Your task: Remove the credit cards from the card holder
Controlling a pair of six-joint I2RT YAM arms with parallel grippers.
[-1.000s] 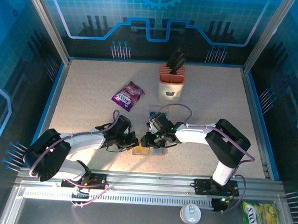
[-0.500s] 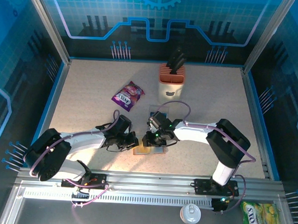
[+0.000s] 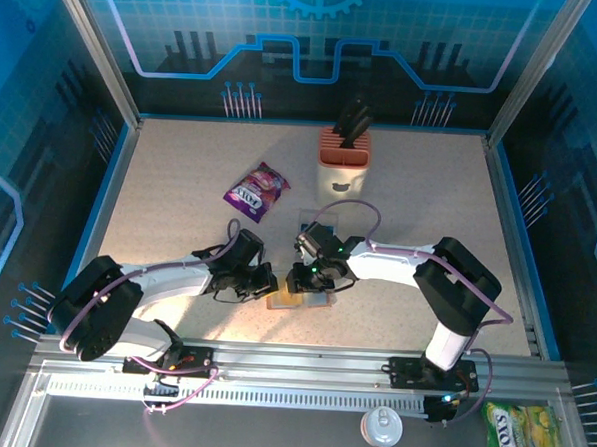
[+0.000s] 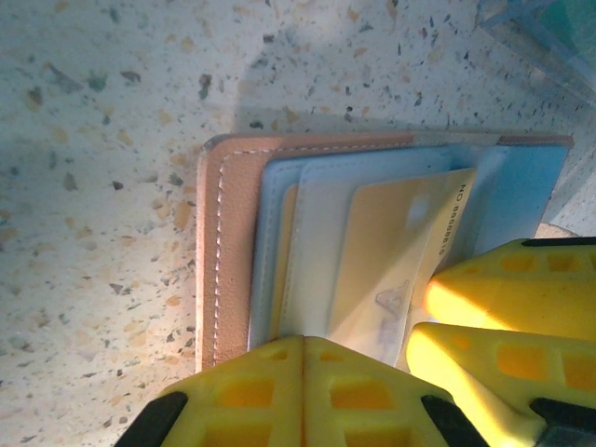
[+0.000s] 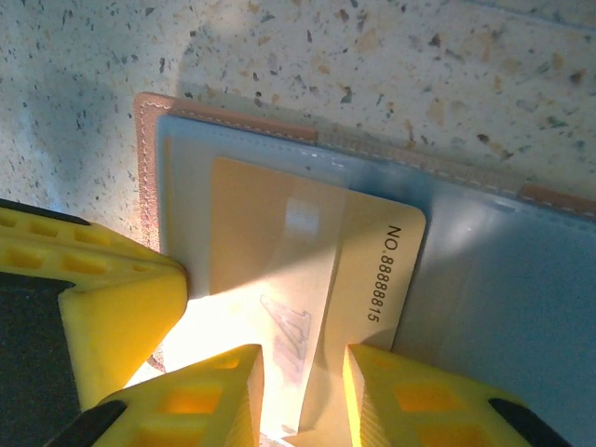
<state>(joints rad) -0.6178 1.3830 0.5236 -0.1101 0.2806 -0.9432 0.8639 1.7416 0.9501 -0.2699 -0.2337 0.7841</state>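
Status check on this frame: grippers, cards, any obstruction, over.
Left gripper shut, tips on card holder edge. Right gripper part open, tips on tan credit card, partly out of its pocket. Grippers crowded side by side.

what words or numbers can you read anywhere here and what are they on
"NO.88888815": printed along the end of the tan credit card, which sits partly out of a pocket of the card holder.
White brand lettering on the purple snack packet: too small to read.
Lettering on the yellow-green packet beyond the table's near right corner: too blurred to read.
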